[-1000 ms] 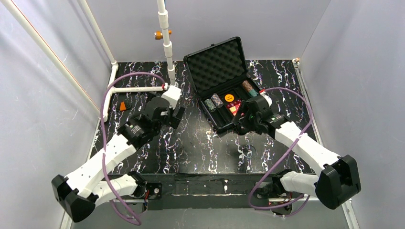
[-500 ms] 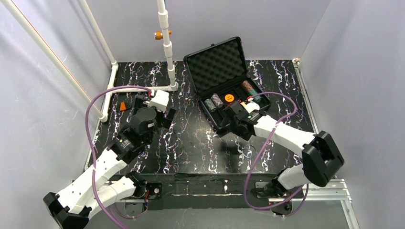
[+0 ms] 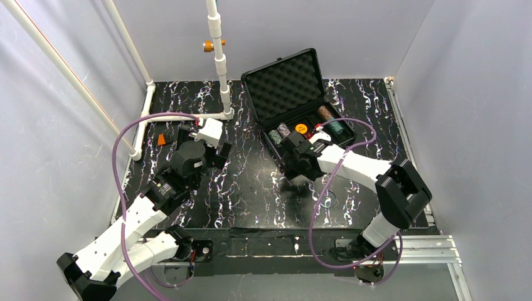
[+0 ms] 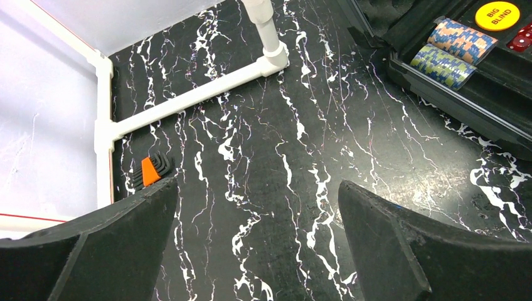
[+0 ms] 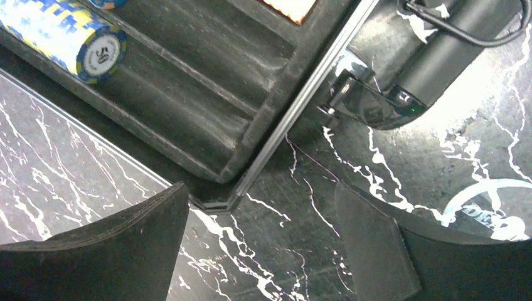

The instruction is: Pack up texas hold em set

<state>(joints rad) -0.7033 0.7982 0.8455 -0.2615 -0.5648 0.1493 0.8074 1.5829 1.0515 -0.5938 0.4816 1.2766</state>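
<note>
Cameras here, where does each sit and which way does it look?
Top external: high behind the bases, looking down at the table and open case; left arm and right arm show.
Left wrist: looks down past the open left gripper at the table, case at top right.
Right wrist: looks down past the open right gripper at the case's corner.
Shared: both wrist views catch the case and chip stacks.

The left arm (image 3: 135,216) folds back at a low elbow on the near left, and its forearm stretches forward. At its wrist, the left gripper (image 4: 257,191) points down and ahead, jaws spread wide and empty. The right arm (image 3: 357,166) bends at a raised elbow and reaches leftward. The right gripper (image 5: 260,191) faces down, jaws wide apart, holding nothing.
</note>
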